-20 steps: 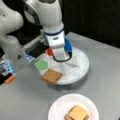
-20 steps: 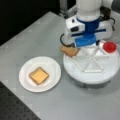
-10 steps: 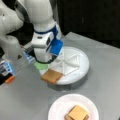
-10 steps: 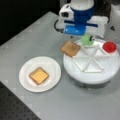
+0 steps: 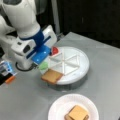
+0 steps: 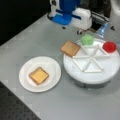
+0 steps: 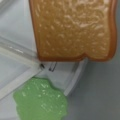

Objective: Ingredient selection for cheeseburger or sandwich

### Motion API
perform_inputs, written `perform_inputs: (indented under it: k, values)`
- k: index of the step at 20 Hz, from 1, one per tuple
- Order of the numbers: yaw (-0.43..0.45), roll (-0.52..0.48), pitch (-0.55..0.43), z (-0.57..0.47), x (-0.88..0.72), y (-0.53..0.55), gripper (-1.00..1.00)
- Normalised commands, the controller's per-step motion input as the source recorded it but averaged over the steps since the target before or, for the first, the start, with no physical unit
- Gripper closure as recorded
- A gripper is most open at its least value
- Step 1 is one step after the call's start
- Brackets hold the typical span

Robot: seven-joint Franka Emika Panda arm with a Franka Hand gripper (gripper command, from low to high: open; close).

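A brown square toast slice (image 5: 51, 75) lies at the rim of the white round sectioned tray (image 5: 82, 63), overhanging its edge toward a front view's bottom left; it shows in both front views (image 6: 70, 48) and fills the top of the wrist view (image 7: 75, 28). Just beside it in the neighbouring compartment sits a green leaf piece (image 6: 87, 39), also seen in the wrist view (image 7: 41, 102), and one compartment further holds a red disc (image 6: 109, 46). The remaining compartments show only white dividers.

On the white paper plate (image 6: 51, 68), well apart from the tray on the grey table (image 6: 37, 32), rests a small stack topped by a yellow-brown square (image 6: 38, 75); in a front view (image 5: 77, 113) a darker layer peeks out beneath it.

The white and blue gripper (image 5: 41, 56) hangs above the tray's edge over the toast and leaf, its arm rising toward a front view's top left. Whether its fingers are apart or closed cannot be told, and nothing visibly hangs from it. No writing is readable.
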Motion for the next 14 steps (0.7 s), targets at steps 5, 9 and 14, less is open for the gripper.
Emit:
perform_inputs:
  k: [5,9,14]
  values:
    - [-0.079,0.657,0.215,0.25,0.45,-0.45,-1.0]
    - [0.124,0.684,0.191,0.2,0.41,-0.48,-1.0]
    - [0.227,0.695,0.132,0.11,0.37,-0.43,-1.0]
